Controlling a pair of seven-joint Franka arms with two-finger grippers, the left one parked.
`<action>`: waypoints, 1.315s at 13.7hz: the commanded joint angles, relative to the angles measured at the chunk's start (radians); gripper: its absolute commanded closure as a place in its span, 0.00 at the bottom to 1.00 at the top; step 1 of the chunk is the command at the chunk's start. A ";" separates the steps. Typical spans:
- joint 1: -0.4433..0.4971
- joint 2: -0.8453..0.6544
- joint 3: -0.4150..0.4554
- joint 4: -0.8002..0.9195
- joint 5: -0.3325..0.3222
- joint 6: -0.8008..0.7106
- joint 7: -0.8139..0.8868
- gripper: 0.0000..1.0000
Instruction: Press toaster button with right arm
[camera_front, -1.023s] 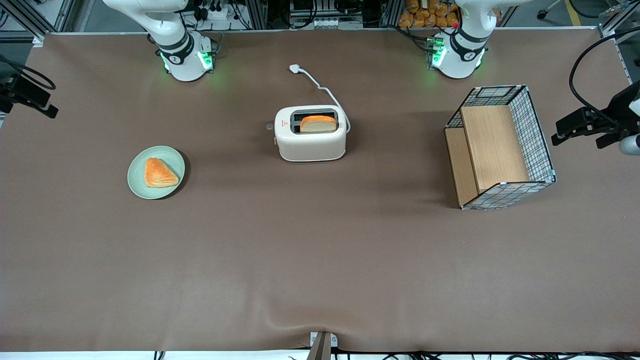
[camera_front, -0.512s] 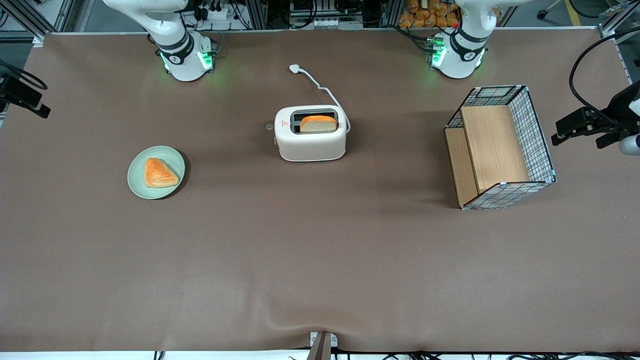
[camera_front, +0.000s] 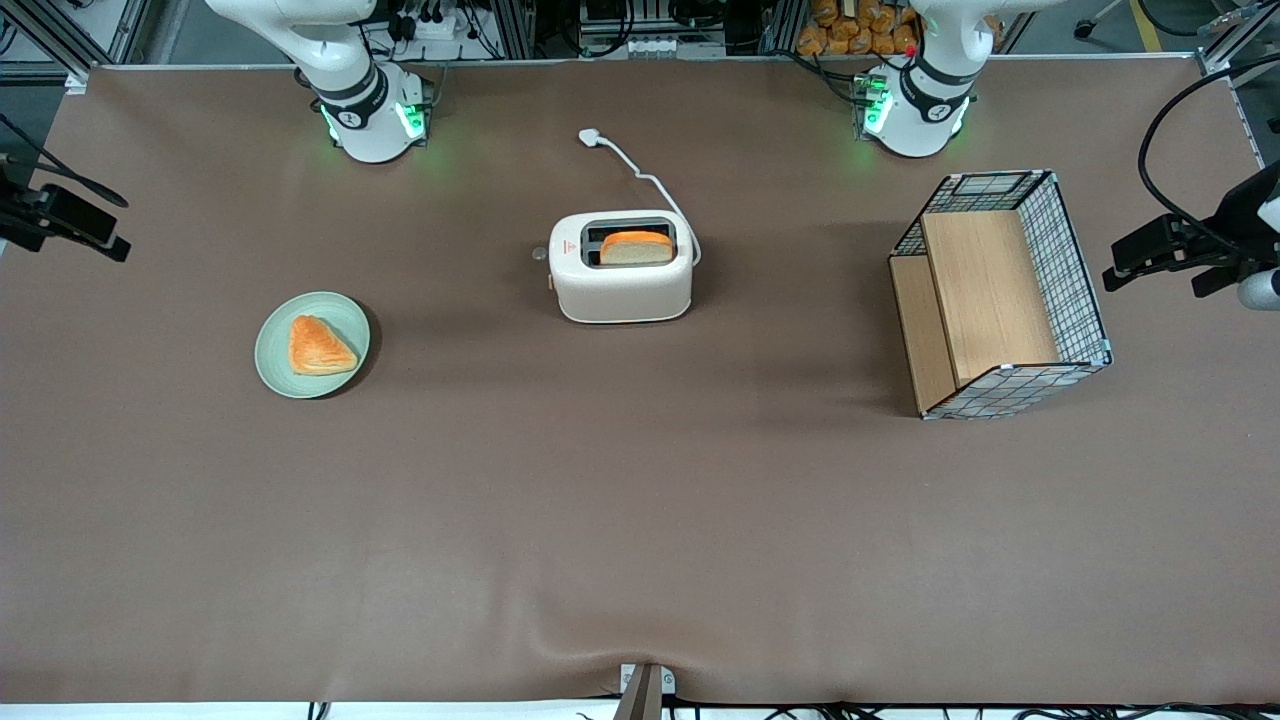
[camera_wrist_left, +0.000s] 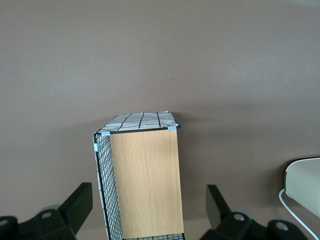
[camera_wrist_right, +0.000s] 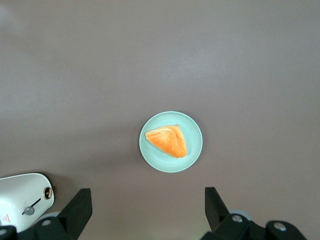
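Front view has the toaster (camera_front: 621, 279) standing near the middle of the brown table (camera_front: 640, 520), a slice of bread (camera_front: 636, 246) upright in its slot and its white cord (camera_front: 640, 178) trailing away from the camera to a plug (camera_front: 590, 137). The toaster button (camera_front: 540, 254) is a small pale tab on the toaster's narrow end, the end that faces the working arm's end of the table. The gripper (camera_front: 65, 222) of the right arm (camera_front: 330, 60) hangs high at that end of the table, well apart from the toaster and from its button; nothing touches the button. In the right wrist view the two black fingers (camera_wrist_right: 75, 212) stand spread wide with nothing between them, and the toaster's narrow end, with its round button (camera_wrist_right: 48, 192), shows just beside one finger. A pale green plate (camera_front: 312, 345) carrying a triangular pastry (camera_front: 318, 346) lies between the gripper and the toaster, nearer the front camera than the toaster. A wire-and-wood rack (camera_front: 1000, 295) sits well away from the toaster, toward the parked arm's end of the table.
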 joint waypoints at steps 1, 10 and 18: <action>0.005 -0.038 -0.001 -0.041 -0.002 0.023 -0.009 0.00; 0.006 -0.021 -0.002 -0.021 -0.002 0.017 -0.019 0.00; 0.006 -0.021 -0.002 -0.018 -0.002 0.009 -0.020 0.00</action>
